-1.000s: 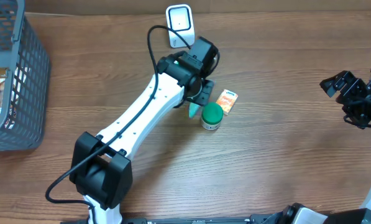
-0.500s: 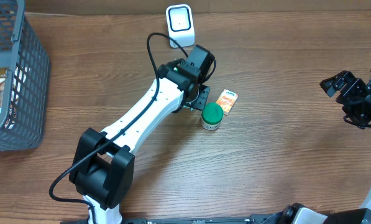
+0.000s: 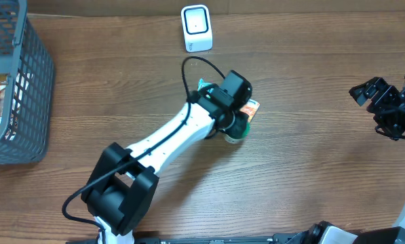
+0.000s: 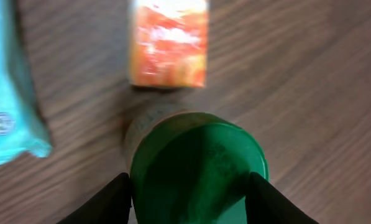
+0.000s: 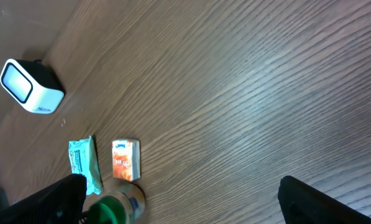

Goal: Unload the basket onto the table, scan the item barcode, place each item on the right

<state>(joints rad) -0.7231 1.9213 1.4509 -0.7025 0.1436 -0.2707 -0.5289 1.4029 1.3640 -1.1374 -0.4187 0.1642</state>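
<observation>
Mid-frame on the table (image 3: pixel 311 176), the left claw (image 4: pixel 190 190) straddles the green-lidded jar (image 4: pixel 197 155); gripping or not, I cannot tell. The right claw (image 5: pixel 185 202) gapes idle at the right edge. A loose pinch could topple the jar onto the orange box (image 4: pixel 169 40).

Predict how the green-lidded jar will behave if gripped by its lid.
The green-lidded jar looks rigid, so it probably won't deform under a grip. It stands upright, but its round body would likely roll if tipped over. Its smooth top may slip.
</observation>
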